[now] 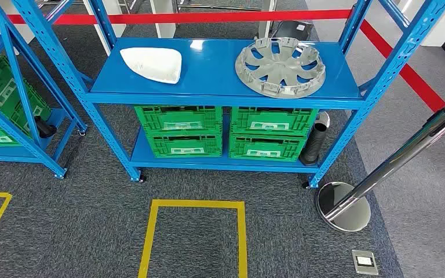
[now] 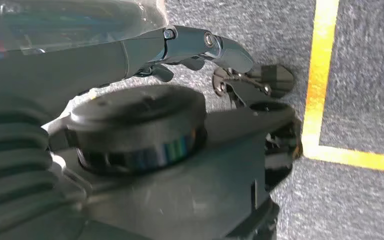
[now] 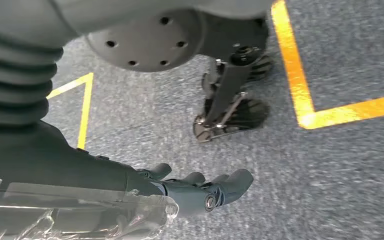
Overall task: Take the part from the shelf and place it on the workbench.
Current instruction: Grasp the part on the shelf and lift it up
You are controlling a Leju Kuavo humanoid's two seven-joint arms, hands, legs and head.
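Here the robot is facing the blue shelf (image 1: 220, 87), both arms hanging over the carpet. On the top board a grey hubcap (image 1: 280, 65) is lying to the right, a white cover (image 1: 152, 63) to the left; which is the part I cannot tell. The left hand (image 2: 200, 50) and right hand (image 3: 200, 192) are hanging released, fingers loosely extended, grasping nothing. Judging from this, stepping closer and squaring up before reaching is paying off

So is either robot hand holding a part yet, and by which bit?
Nothing is held. The left robot hand and right robot hand hang over the carpet; the wheel cover and white part lie on the shelf.
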